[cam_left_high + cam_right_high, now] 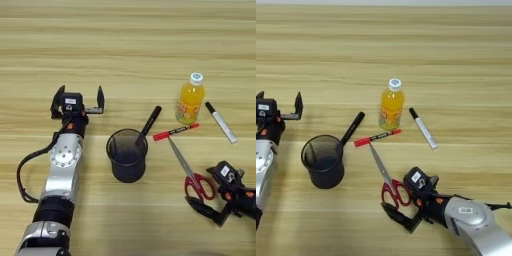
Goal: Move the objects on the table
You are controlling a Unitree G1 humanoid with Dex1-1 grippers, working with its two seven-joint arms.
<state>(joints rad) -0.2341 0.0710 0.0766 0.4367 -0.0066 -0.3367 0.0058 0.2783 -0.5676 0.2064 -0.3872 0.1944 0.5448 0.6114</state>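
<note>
The black mesh pen cup (127, 156) stands upright in the middle of the table (125, 45). A black marker (150, 121) slants up and to the right from behind the cup's rim. Right of it a red pen (175, 131) lies beside the orange-drink bottle (190, 99), which stands upright with its white cap on. The white black-capped marker (221, 122) lies further right. The red-handled scissors (387, 178) point their blades at the red pen. My right gripper (402, 197) is open, and the scissors' handles lie at its mouth. My left gripper (79, 96) is open and empty, left of the cup.
My left arm (62, 165) runs from the bottom edge up the left side, with a black cable looping off to its left. The right arm (471, 220) comes in from the bottom right corner.
</note>
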